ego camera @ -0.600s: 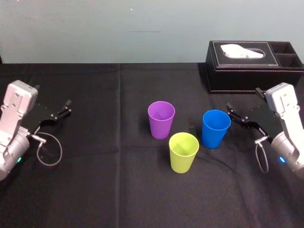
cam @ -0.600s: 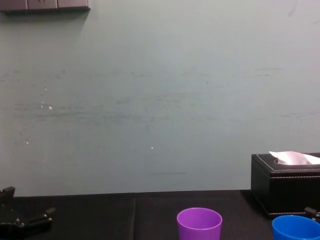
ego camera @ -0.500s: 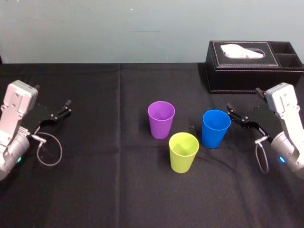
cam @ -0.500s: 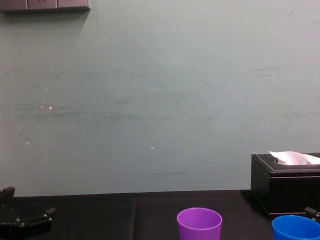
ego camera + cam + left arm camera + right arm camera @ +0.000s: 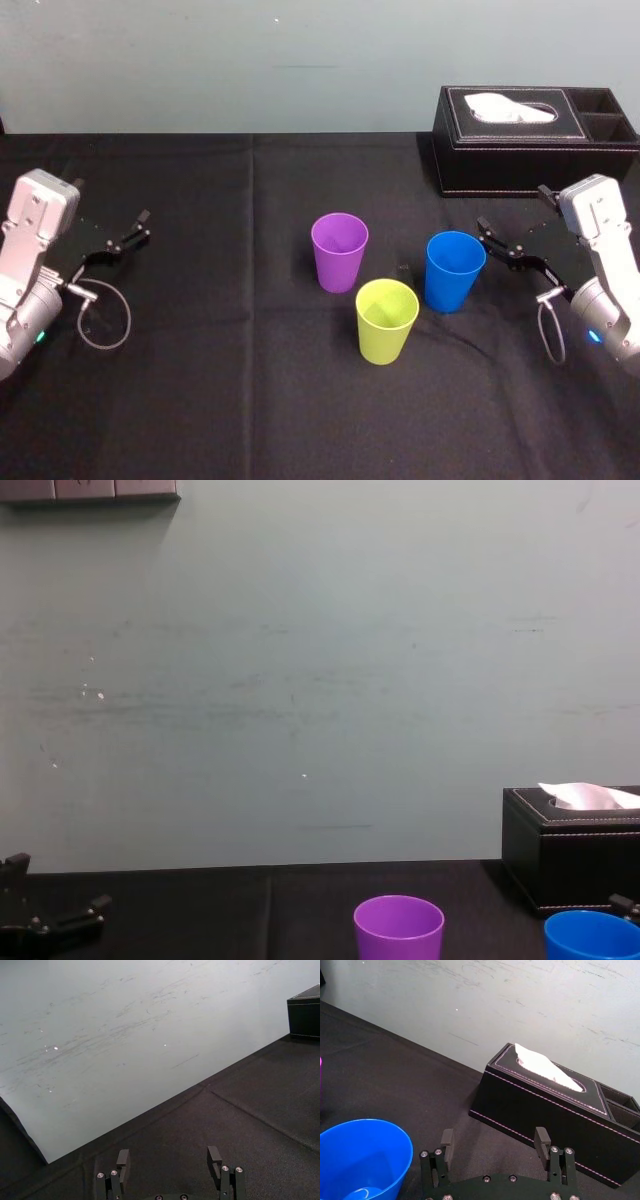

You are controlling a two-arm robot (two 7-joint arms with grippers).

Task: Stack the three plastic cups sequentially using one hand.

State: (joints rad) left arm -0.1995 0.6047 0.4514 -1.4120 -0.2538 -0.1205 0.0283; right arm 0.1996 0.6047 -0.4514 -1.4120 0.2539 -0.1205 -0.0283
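Blue cup [image 5: 454,270] stands upright on the black worktop [image 5: 250,400], just beside the spread, empty right claw [image 5: 512,206]. The purple cup [image 5: 339,250] and yellow-green cup [image 5: 386,319] stand leftward of it. The left claw [image 5: 110,200], also spread, is parked well apart, so the right arm is likely nearer.

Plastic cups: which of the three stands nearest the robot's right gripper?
The blue tapered plastic cup, just beside the open black right gripper; the purple cup and yellow-green cup stand farther left.
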